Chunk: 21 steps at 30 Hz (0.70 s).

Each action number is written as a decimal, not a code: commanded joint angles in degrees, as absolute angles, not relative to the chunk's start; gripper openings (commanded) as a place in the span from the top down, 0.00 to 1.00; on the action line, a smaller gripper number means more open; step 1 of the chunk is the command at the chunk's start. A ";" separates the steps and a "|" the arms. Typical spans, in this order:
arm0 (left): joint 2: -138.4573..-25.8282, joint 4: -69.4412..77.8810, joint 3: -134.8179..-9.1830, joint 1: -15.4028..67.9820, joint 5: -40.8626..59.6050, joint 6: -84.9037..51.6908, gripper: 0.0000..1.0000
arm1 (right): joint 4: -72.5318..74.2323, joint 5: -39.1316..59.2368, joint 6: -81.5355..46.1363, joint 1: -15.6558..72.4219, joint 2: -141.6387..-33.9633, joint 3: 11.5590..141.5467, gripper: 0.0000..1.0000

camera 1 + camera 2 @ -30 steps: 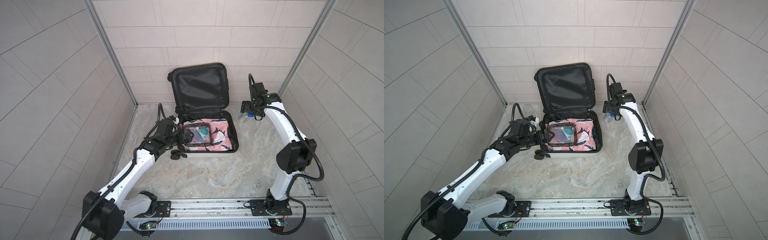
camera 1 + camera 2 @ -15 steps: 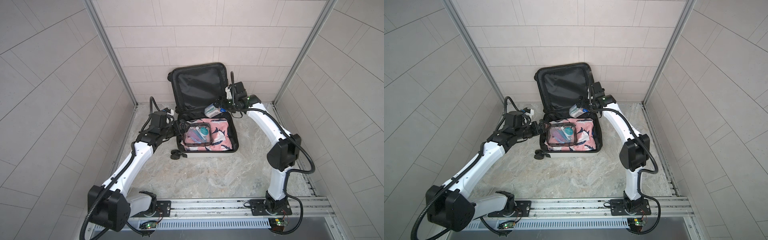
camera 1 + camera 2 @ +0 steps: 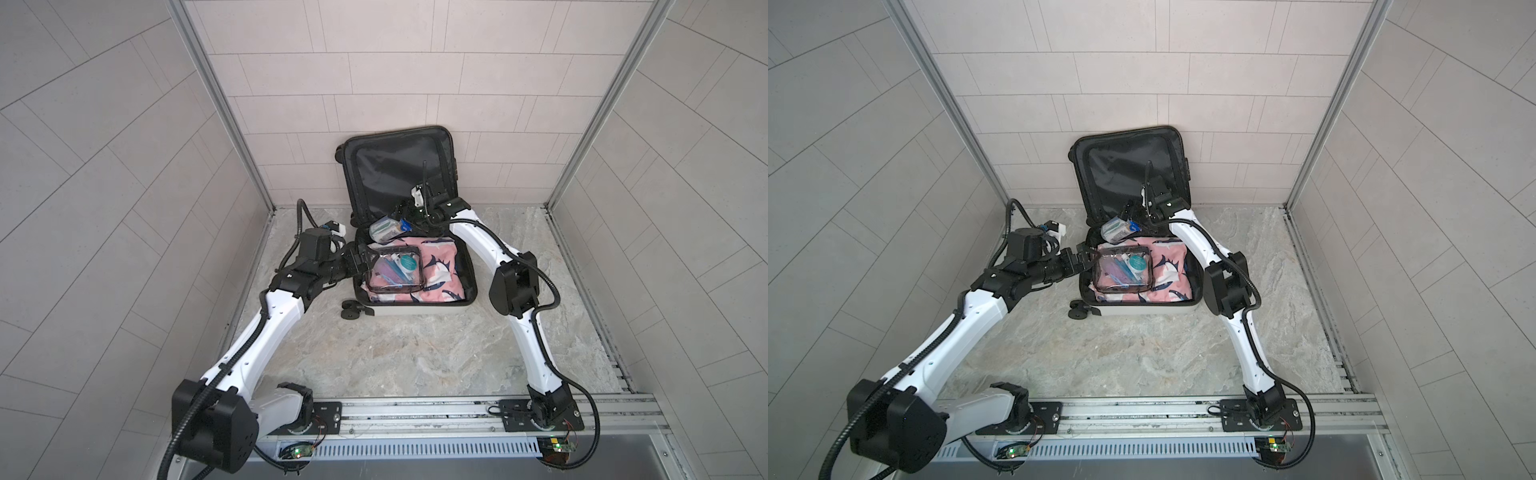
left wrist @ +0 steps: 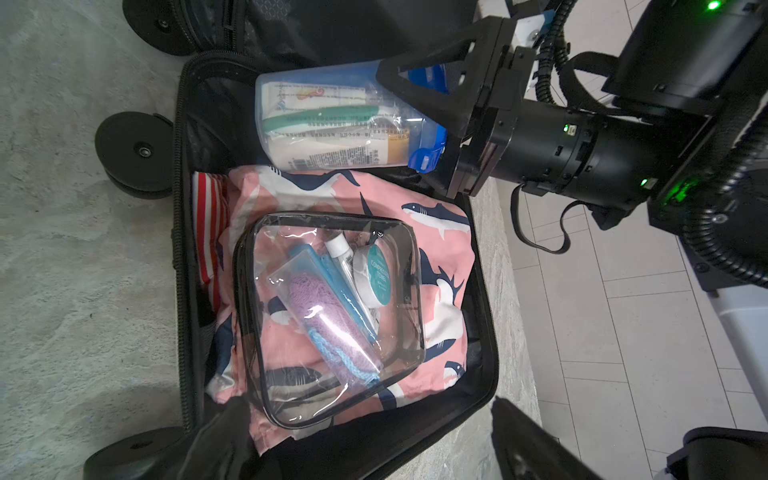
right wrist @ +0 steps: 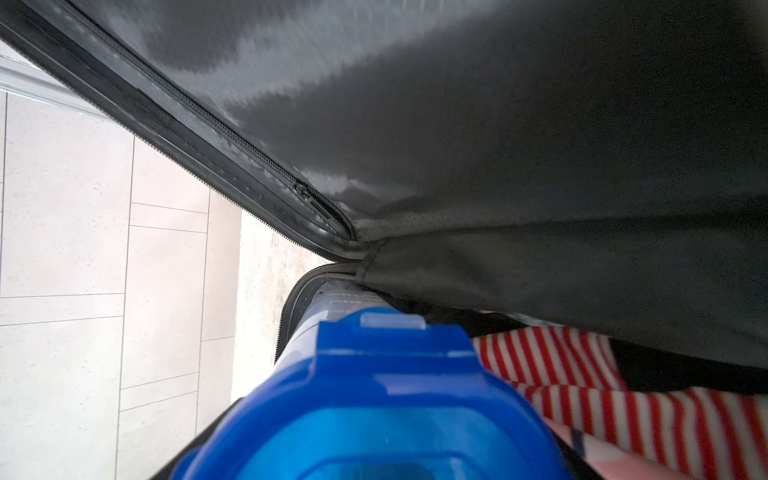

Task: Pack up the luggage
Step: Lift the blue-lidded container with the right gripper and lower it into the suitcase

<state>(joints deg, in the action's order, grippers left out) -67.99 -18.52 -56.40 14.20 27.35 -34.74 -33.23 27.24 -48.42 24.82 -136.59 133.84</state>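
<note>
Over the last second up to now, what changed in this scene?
The right gripper, shut on the clear container, carried it from the right of the luggage leftward, over the back end of its lower half. The left gripper stayed open beside the clear pouch. The pouch and the shark-print cloth did not move.

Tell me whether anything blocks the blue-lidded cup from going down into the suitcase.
Nothing visible does. The right gripper holds the cup at the back strip of the luggage, with bare black lining beside it; directly beneath is hidden. The shark-print cloth and clear pouch lie nearer the front, the raised lid behind.
</note>
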 commanded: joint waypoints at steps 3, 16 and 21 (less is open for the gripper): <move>-66.51 -17.31 -55.21 13.64 28.04 -34.89 0.04 | -27.16 29.71 -50.87 25.09 -136.41 131.48 0.32; -65.88 -17.56 -55.63 13.62 28.30 -35.33 0.04 | -28.99 26.78 -47.99 24.44 -135.41 123.91 0.07; -65.53 -18.15 -56.27 13.63 28.24 -35.43 0.04 | -32.75 24.52 -45.67 23.42 -133.21 123.88 0.00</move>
<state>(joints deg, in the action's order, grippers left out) -66.94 -18.46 -55.79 13.89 28.05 -35.16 -28.84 27.16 -47.97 24.21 -136.59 123.81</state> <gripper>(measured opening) 0.962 0.995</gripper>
